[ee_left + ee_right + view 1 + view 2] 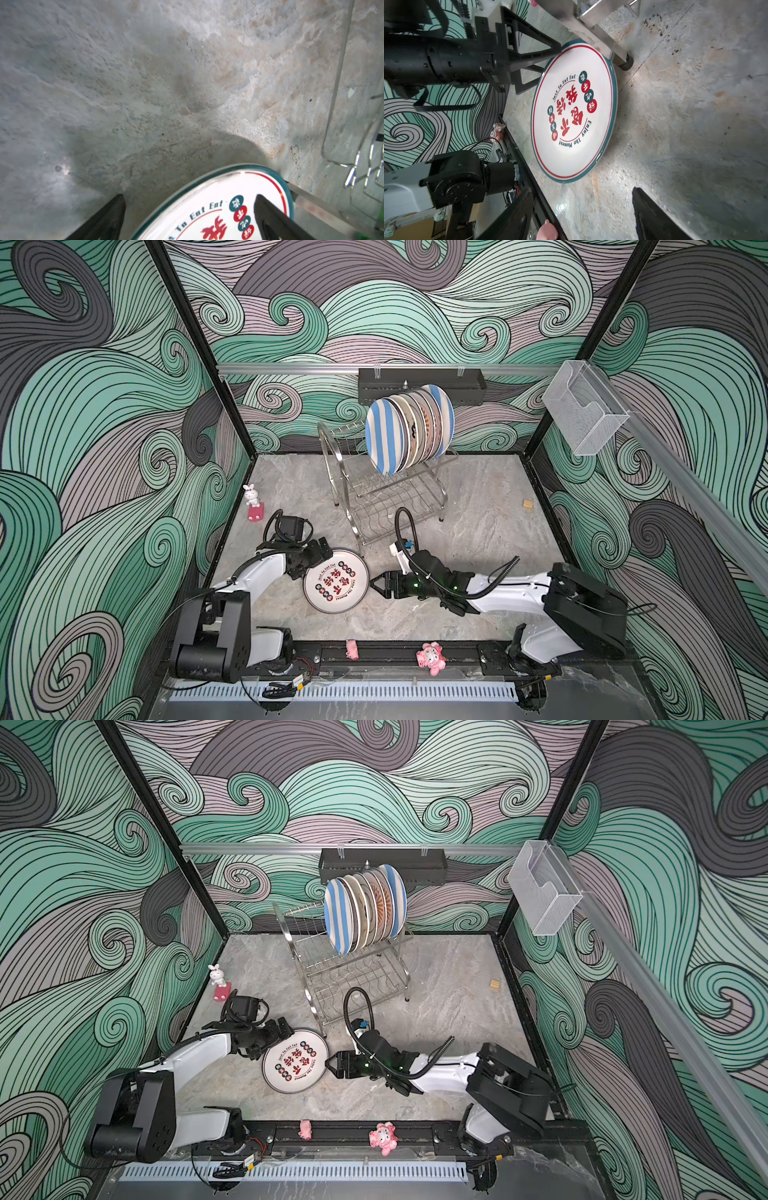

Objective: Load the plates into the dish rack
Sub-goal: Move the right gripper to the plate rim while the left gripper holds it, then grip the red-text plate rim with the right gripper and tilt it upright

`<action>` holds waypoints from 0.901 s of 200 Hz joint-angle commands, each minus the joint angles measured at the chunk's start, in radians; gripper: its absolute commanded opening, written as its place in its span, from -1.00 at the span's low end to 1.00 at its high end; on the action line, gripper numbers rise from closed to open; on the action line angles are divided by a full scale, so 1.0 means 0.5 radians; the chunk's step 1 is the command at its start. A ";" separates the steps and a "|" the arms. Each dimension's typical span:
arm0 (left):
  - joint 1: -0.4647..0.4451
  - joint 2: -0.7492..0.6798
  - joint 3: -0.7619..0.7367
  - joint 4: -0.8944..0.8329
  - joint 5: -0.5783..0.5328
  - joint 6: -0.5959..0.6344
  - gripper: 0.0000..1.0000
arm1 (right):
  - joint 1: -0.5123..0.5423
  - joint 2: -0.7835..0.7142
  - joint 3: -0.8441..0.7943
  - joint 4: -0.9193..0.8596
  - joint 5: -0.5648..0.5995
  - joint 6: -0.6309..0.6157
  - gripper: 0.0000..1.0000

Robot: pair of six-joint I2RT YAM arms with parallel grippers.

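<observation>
**Left gripper** [321, 554] [189, 196]: released, jaws wide apart and straddling the far-left rim of the lettered plate [336, 580]. In the left wrist view one finger [270, 218] lies over the plate's white face. The other finger [104, 218] lies outside the rim, above the tabletop [478, 497]. Whether either finger touches the plate cannot be told.

**Right gripper** [376, 585] [582, 189]: released, jaws spread apart, pointing left at the plate's right edge and just short of it.

**Lettered plate** [575, 112]: white with a teal rim, a red ring and red and black characters. It lies face up on the near middle of the tabletop, between the two grippers. Its far edge is just beside the near-left foot [625, 62] of the dish rack [374, 497].

**Dish rack**: steel wire, two tiers, at the far middle of the tabletop.

**Racked plates** [415, 427]: a row standing on edge in the upper tier, with a blue-white striped plate [384, 435] at its near-left end.

**Surroundings**: a rabbit figurine [251, 494] stands at the left edge. A small wooden block [528, 504] lies toward the right. Two pink toys [432, 657] sit on the near rail.
</observation>
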 commanded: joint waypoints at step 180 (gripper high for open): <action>-0.015 -0.317 -0.158 -0.045 0.250 0.091 0.97 | 0.024 0.665 0.426 -0.058 -0.048 0.261 0.00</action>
